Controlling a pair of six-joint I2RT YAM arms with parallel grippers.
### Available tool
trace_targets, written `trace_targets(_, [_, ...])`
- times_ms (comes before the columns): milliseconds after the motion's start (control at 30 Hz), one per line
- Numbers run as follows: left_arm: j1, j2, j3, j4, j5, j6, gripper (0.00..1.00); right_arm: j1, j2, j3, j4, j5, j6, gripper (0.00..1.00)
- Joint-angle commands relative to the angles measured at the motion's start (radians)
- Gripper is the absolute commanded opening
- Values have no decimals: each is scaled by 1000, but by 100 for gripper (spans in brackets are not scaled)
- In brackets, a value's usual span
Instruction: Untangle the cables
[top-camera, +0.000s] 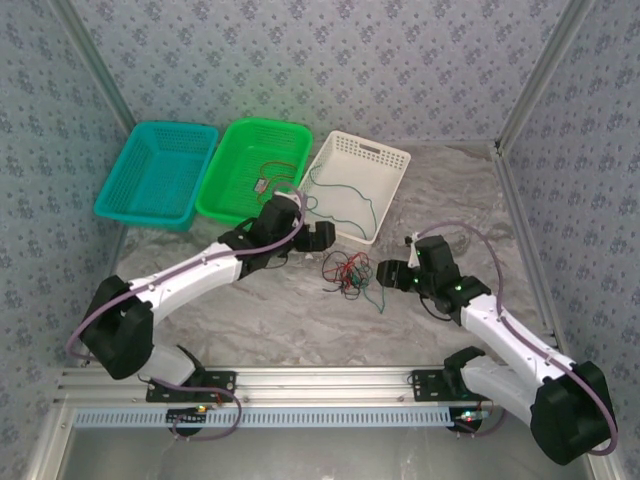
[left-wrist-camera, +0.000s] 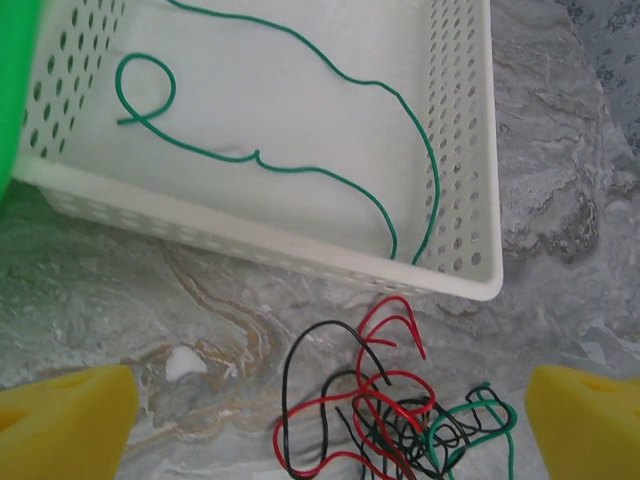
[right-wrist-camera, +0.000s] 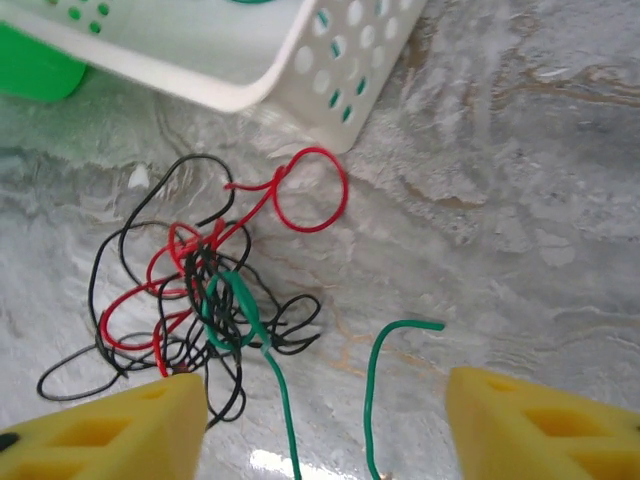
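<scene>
**Top view.** Left claw (top-camera: 318, 236) spread open, pinching nothing, poised just beside the near rim of the white basket (top-camera: 372, 150). Right claw (top-camera: 392, 275) likewise spread and empty, low over the marble table (top-camera: 290, 315). Between the two, on the table in front of the basket's near corner: the tangle of cables (top-camera: 345, 272), red, black and green strands knotted together. One green cable (top-camera: 345, 208) lying alone inside the white basket. Further left, a green basket (top-camera: 262, 126) with a thin wire (top-camera: 262, 182) in it, colour hard to tell, and a teal basket (top-camera: 170, 128).

**Left wrist view.** Yellow fingertips (left-wrist-camera: 65, 420) far apart at the bottom corners. Left claw (left-wrist-camera: 325, 428) gaping, with the tangle of cables (left-wrist-camera: 385, 425) lying below it between the fingers, not touched. Beyond, the white basket (left-wrist-camera: 270, 250) with its perforated wall, and the green cable (left-wrist-camera: 300, 172) curled on its floor.

**Right wrist view.** Right claw (right-wrist-camera: 328, 430) open too, fingertips (right-wrist-camera: 545, 425) set wide. Tangle of cables (right-wrist-camera: 200, 290) close beside one fingertip; contact not clear. A red loop (right-wrist-camera: 310, 190) standing out clear of the knot toward the white basket (right-wrist-camera: 300, 60). A green strand end (right-wrist-camera: 405, 326) trailing free between the fingers.

**Handling, as a judgement.** Probably very light, limp yet slightly springy, keeping their curls. Thin and smooth, so likely to slip unless pinched squarely between the pads. Hardly fragile, though a hard pull risks tightening the knot. Best to take hold of a free part, the red loop or the green strand end, and draw it out gently while pinning the knot with the other claw.
</scene>
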Motion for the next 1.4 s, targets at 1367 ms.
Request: trace_targets(1367, [-124, 208, 68, -115, 67, -136, 99, -37, 270, -95, 441, -249, -133, 25])
